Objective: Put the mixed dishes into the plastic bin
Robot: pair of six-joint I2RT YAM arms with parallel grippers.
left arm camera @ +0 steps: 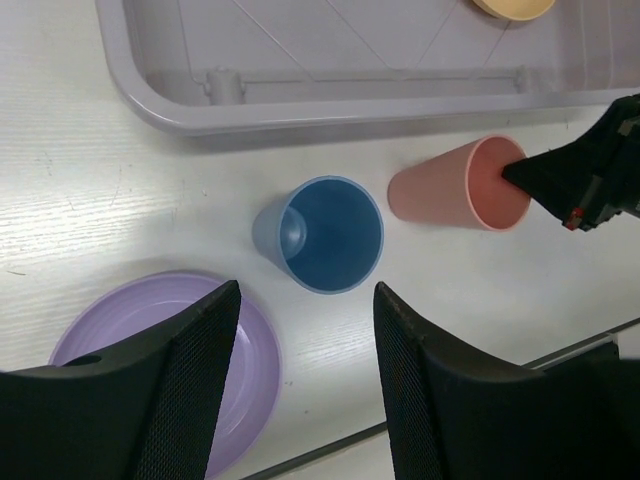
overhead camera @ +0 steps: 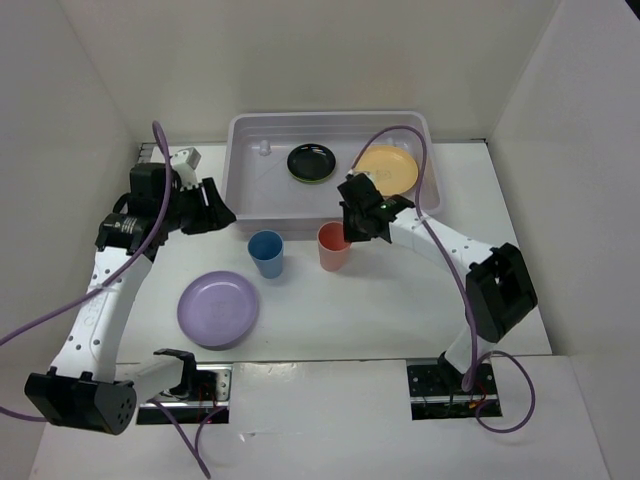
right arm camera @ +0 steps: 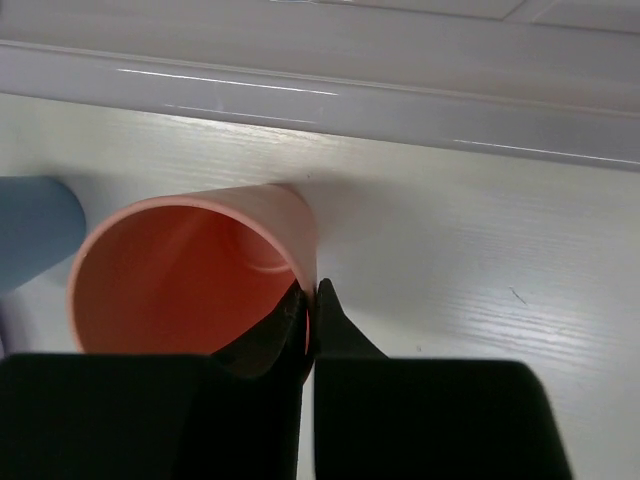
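All three views show the right gripper [right arm camera: 310,300] clamping the coral-red plastic cup [right arm camera: 170,280] by its wall between the jaws; the left gripper [left arm camera: 305,295] gapes empty.

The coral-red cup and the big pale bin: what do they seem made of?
The coral-red cup looks like thin matte plastic: even colour, dull sheen, slim rim. The large pale grey-lavender bin is probably glossy translucent plastic: bright highlights along its rim.

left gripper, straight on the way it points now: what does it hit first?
Probably the blue cup, centred ahead of the open left gripper in its wrist view. Depth is unclear; it could touch the table short of it. The coral-red cup, pinched by the right gripper, sits off-line.
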